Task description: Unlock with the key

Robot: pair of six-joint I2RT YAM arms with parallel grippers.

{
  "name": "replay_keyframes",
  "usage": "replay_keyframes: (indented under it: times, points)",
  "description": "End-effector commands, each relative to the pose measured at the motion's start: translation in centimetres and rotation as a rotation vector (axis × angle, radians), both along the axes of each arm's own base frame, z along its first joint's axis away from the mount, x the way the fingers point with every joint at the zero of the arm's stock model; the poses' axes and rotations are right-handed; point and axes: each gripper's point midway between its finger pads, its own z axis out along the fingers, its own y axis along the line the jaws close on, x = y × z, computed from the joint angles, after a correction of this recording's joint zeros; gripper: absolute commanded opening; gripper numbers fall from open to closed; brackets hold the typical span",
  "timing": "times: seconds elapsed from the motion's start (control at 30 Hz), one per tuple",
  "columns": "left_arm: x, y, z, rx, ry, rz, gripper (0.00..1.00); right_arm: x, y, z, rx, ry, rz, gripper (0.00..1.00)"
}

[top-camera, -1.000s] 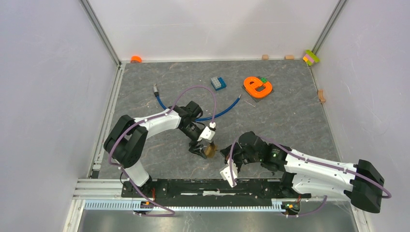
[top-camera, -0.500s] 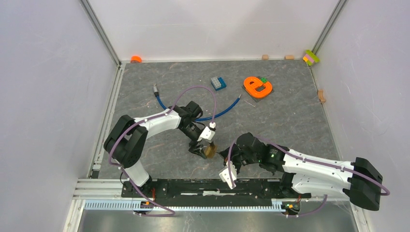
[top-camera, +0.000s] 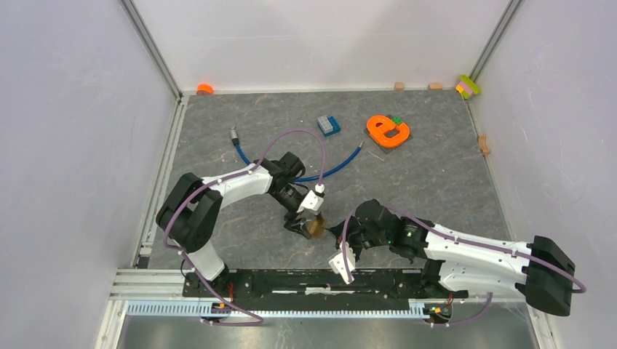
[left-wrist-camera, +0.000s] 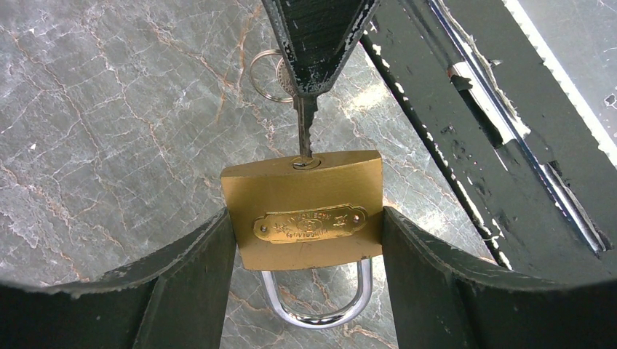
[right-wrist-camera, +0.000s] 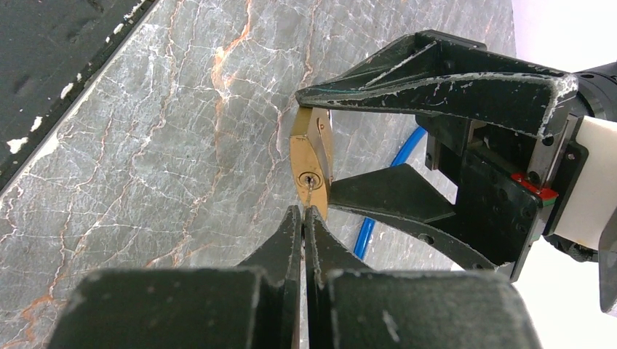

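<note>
A brass padlock (left-wrist-camera: 302,207) with a steel shackle (left-wrist-camera: 316,302) is clamped by its sides between my left gripper's (left-wrist-camera: 305,240) two fingers, held above the grey table. It also shows in the top view (top-camera: 316,227) and the right wrist view (right-wrist-camera: 311,163). A silver key (left-wrist-camera: 304,123) with a ring (left-wrist-camera: 266,75) sits in the keyhole on the lock's end. My right gripper (right-wrist-camera: 303,214) is shut on the key's head; in the top view it (top-camera: 336,231) stands just right of the lock. The shackle looks closed in the body.
The black rail (left-wrist-camera: 495,131) at the table's near edge runs close by the lock. A blue cable (top-camera: 331,171) lies behind the left arm. Farther back are a blue block (top-camera: 328,125), an orange letter piece (top-camera: 388,130) and small blocks along the walls.
The right arm has crept a little left toward the lock. The left arm and the padlock have not visibly moved.
</note>
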Motion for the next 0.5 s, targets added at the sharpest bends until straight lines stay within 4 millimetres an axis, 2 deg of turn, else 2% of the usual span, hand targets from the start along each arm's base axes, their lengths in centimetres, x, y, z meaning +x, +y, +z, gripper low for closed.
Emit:
replay_keyframes:
  times: [0.0, 0.47]
  points:
    - [0.34, -1.56, 2.42, -0.122, -0.012, -0.032, 0.02, 0.22, 0.36, 0.33, 0.019, -0.026, 0.004, 0.00]
    - [0.27, -1.49, 2.38, -0.121, -0.011, -0.033, 0.02, -0.04, 0.29, 0.00, 0.009, -0.023, 0.013, 0.00]
